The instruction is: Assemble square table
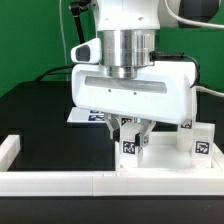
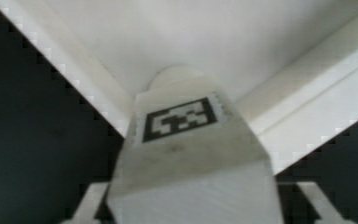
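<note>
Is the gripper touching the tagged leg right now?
Touching. In the wrist view the leg stands between the gripper fingers with no gap on either side; in the exterior view the fingers close around it too.

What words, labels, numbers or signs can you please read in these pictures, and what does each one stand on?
No words, brand names or numbers can be read in either view.
Only black-and-white marker tags show, patterns without text: one on the leg in the wrist view.
Others sit on the leg at the exterior view's right and on the leg below the gripper.
The marker board behind carries tags, too small to make out.
</note>
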